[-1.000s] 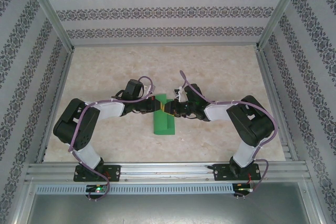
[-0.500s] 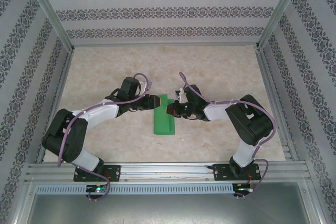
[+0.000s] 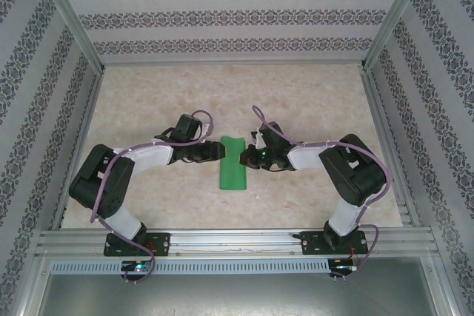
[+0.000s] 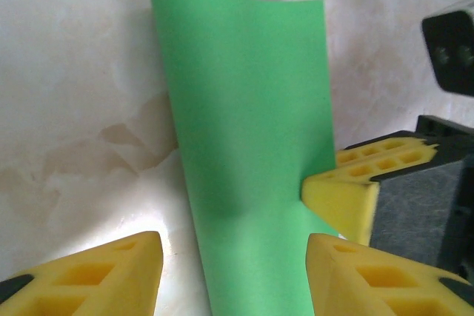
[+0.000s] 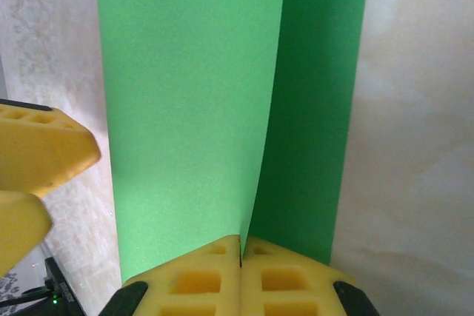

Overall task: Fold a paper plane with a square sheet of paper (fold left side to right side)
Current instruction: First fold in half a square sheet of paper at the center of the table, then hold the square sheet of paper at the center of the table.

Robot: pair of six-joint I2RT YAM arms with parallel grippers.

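The square sheet of paper is bright green and lies doubled over as a narrow rectangle at the table's middle; a paper plane is out of view. In the right wrist view the upper flap lifts off the lower layer. My right gripper is shut on that flap's free edge, at the paper's right side. My left gripper stands open at the paper's left side, one finger on each side of the paper, not pinching it. The right gripper's yellow fingertips touch the paper's edge opposite.
The pale marbled tabletop stretches around the paper. Metal frame rails run along the near edge and both sides, with patterned walls behind. Both arms' elbows sit low near the table's front corners.
My left gripper has opened and let go of the paper, and its arm has shifted only slightly. My right gripper has closed fully on the flap's edge. The paper now lies flatter.
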